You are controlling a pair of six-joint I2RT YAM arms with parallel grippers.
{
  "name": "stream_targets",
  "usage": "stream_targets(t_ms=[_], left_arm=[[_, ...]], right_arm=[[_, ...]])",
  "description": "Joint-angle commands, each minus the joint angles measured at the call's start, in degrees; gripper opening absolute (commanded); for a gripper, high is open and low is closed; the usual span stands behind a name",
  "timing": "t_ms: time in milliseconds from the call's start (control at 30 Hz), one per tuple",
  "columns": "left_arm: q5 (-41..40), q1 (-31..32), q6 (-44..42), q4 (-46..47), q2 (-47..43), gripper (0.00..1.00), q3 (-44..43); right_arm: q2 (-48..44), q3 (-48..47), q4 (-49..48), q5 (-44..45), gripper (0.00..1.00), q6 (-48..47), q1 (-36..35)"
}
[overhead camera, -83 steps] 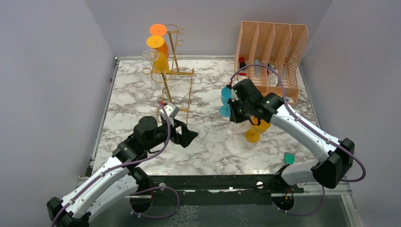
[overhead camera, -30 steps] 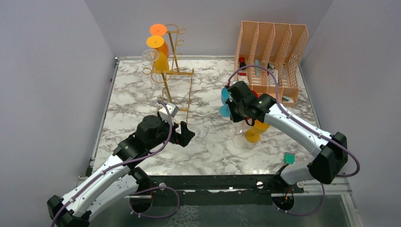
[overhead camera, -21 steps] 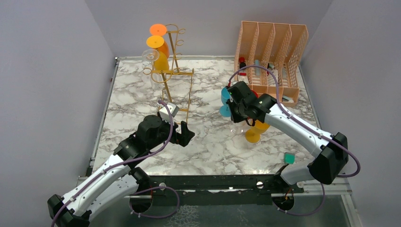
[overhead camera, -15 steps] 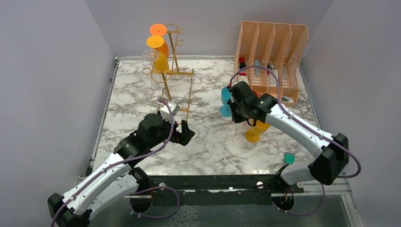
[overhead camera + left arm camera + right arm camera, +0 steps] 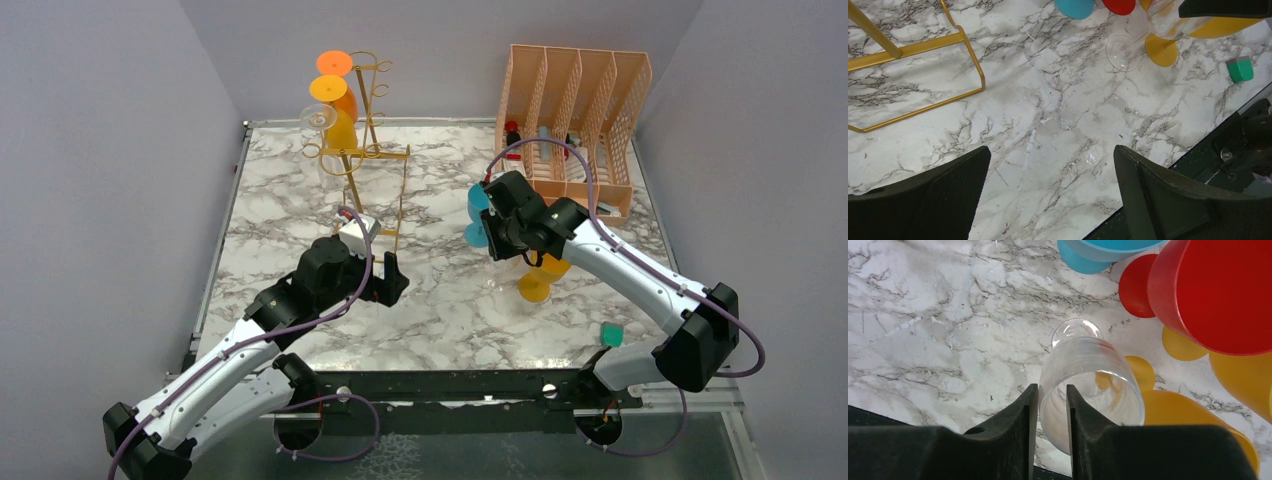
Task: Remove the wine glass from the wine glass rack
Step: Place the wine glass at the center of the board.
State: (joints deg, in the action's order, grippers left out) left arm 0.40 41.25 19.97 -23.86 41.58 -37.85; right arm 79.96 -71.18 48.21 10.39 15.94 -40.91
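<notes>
At the back left of the marbled desk [image 5: 290,200], the wine glass rack [image 5: 356,155], upright, its rectangular wire base flat on the marble. Hung foot-up from its hooks, three stemmed glasses: an orange glass [image 5: 334,63] highest, a hanging yellow glass [image 5: 328,88] below it, a hanging clear glass [image 5: 318,118] lowest. Off the rack and well apart from it, right of centre, the wine glass [image 5: 1088,370]: clear, upright on the desk, foot down, crowded by a blue glass [image 5: 478,215], a red glass [image 5: 1218,295] and yellow glasses [image 5: 538,280]. The right jaws narrowly apart, astride the near wall of that clear rim, one finger outside, the other over the mouth; no telling whether either pad touches. The left jaws spread wide and empty, hovering over bare marble just in front of the rack's base, seen as gold wire at the upper left of the left wrist view. Near the front right edge, a small teal block [image 5: 612,334]. At the back right, a peach lattice file organiser [image 5: 575,100].
</notes>
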Motion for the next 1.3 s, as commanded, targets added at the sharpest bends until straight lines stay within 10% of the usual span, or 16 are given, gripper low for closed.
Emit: stream_targets(t_ms=[0,967,1267], left_arm=[[-2.7,-0.2,1.4,-1.1,-0.1,0.99,-1.5],[-28.9,-1.9,31.9,-4.3,-2.4,0.99,8.4],[-8.8,-28.0,26.4,-0.3,-1.8,0.99,10.5]], right_arm=[[-1.4,-2.8,1.5,-0.4,0.34,-0.9,0.0],[-20.1,6.3,-19.7,-10.6,0.69,2.2,-0.1],[-24.8,9.7,-23.7,-8.0,0.80,1.0,-0.1]])
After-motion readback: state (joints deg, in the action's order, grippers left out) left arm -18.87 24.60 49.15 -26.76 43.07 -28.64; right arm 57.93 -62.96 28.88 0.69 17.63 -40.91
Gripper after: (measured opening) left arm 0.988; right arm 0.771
